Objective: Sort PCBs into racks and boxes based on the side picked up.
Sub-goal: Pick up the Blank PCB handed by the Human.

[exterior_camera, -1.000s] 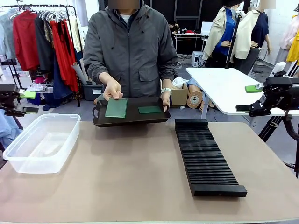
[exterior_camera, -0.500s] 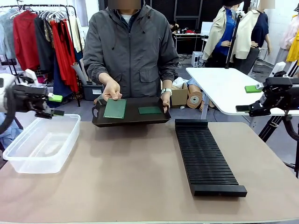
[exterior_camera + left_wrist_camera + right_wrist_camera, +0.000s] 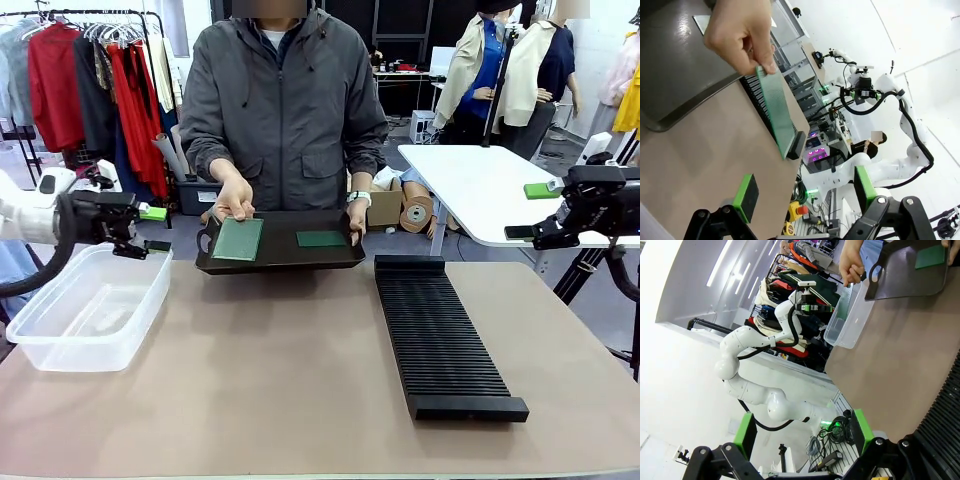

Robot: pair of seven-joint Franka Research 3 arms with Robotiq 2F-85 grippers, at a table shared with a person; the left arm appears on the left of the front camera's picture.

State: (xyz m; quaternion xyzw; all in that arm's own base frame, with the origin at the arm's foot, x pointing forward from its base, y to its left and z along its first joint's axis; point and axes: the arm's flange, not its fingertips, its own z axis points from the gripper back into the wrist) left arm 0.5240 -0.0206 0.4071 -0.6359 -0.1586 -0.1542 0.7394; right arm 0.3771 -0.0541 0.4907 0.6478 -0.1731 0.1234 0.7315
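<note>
Clear plastic tub (image 3: pixel 90 305) sits at the far left of the brown table (image 3: pixel 300 400), and the left gripper (image 3: pixel 155 229) hangs right above the tub's far end, jaws spread wide with nothing between them. The left wrist camera says the same, green pads (image 3: pixel 746 197) well apart. Next along, a person in a grey jacket holds a black tray (image 3: pixel 280 258) at the table's far edge. One hand (image 3: pixel 235 198) pinches the far edge of a circuit board (image 3: pixel 238 240) over the left half of the tray. From the left wrist camera that board is tipped up off the tray, gripped by thumb and fingers at one end only. A second board (image 3: pixel 321 238), darker green, lies flat on the right half of the tray, just beside the person's other hand (image 3: pixel 355 215), which grips the tray's rim. Right of the tray, the long black slotted rack (image 3: pixel 440 335) lies on the table, running from the far side toward the near side. Over on the right, the right gripper (image 3: pixel 530 211) hovers up in the air beyond the rack's far end, also spread wide and holding nothing.
</note>
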